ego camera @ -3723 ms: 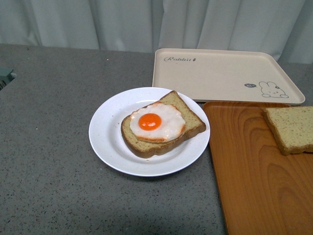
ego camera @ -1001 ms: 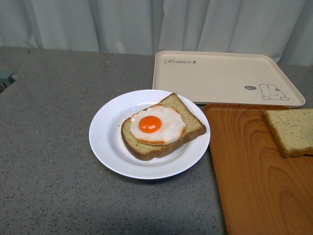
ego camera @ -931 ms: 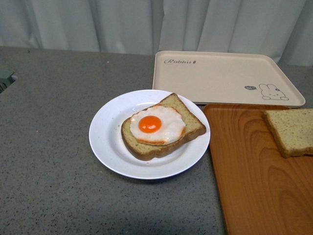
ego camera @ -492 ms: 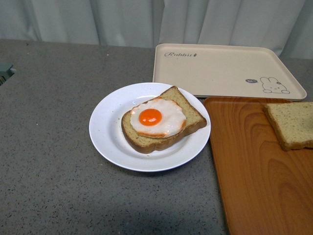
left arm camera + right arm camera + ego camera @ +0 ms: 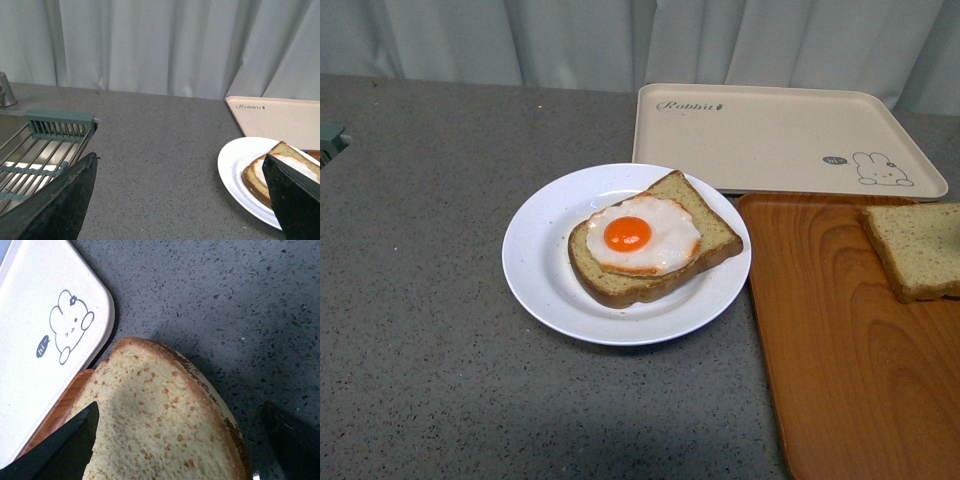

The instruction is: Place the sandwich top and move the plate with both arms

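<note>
Two slices: the sandwich top (image 5: 918, 250) lies at the far right of the wooden tray (image 5: 840, 380). The egg-bearing slice (image 5: 655, 245) sits on the plate (image 5: 535, 265), mid-bench, just beside the tray's left edge and the near edge of the rabbit tray (image 5: 770, 135). Right gripper (image 5: 180, 406), jaws spread wide and gripping nothing, hangs over the sandwich top. Left gripper (image 5: 179, 156), likewise spread and empty, points across the bench, with the plate partly behind one finger.

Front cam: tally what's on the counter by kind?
Bread slices: 2 (sandwich top, egg-topped slice)
Fried egg: 1
Plate: 1
Trays: 2 (rabbit-print tray, wooden tray)
Total: 6
</note>
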{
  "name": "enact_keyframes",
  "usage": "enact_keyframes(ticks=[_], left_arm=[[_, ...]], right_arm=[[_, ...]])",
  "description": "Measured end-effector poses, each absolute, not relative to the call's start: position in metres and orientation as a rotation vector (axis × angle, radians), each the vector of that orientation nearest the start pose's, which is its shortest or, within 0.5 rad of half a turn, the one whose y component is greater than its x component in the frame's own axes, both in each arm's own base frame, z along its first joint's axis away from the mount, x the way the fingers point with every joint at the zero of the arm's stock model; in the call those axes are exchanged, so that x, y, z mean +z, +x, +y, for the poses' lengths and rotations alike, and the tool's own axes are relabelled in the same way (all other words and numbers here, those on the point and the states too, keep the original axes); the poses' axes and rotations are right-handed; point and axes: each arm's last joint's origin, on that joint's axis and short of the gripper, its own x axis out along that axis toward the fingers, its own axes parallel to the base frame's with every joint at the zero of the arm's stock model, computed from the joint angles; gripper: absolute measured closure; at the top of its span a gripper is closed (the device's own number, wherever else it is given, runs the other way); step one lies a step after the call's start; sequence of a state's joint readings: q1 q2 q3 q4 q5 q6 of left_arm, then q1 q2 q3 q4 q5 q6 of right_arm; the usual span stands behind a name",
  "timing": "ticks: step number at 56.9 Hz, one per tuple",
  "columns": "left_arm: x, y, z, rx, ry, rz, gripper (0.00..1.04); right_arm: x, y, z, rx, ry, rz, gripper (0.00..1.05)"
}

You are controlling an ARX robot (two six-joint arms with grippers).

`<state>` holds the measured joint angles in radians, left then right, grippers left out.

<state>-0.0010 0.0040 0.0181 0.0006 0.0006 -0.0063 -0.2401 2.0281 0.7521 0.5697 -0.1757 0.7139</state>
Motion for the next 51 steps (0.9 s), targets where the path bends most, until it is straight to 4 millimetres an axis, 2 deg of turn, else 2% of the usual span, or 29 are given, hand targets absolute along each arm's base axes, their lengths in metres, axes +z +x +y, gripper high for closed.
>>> enact_keyframes(ticks=[4, 12, 17, 21, 27, 35, 41, 51], left_arm=[[0.169, 0.097, 0.0, -0.002, -0.006, -0.015, 0.06], [0.169, 0.097, 0.0, -0.002, -0.006, -0.015, 0.06], [0.169, 0.097, 0.0, -0.002, -0.006, -0.015, 0.06], [0.169, 0.097, 0.0, -0.002, -0.006, -0.015, 0.06], [0.169, 0.097, 0.0, -0.002, -0.006, -0.015, 0.06], [0.169, 0.097, 0.0, -0.002, -0.006, -0.015, 0.06], [0.169, 0.097, 0.0, -0.002, -0.006, -0.015, 0.06], [0.169, 0.097, 0.0, -0.002, -0.006, -0.015, 0.06]], right_arm=[[0.061, 0.332, -0.074, -0.307, 0.828, 0.644, 0.09], [0.059, 0.333, -0.072, -0.312, 0.839, 0.647, 0.4], [0.061, 0.334, -0.072, -0.302, 0.847, 0.647, 0.56], [0.065, 0.336, -0.072, -0.291, 0.852, 0.639, 0.64], [0.082, 0.344, -0.07, -0.251, 0.866, 0.598, 0.8], [0.117, 0.356, -0.058, -0.161, 0.87, 0.517, 0.98], [0.138, 0.361, -0.037, -0.086, 0.857, 0.481, 1.02], [0.157, 0.363, 0.006, 0.031, 0.832, 0.477, 1.02]])
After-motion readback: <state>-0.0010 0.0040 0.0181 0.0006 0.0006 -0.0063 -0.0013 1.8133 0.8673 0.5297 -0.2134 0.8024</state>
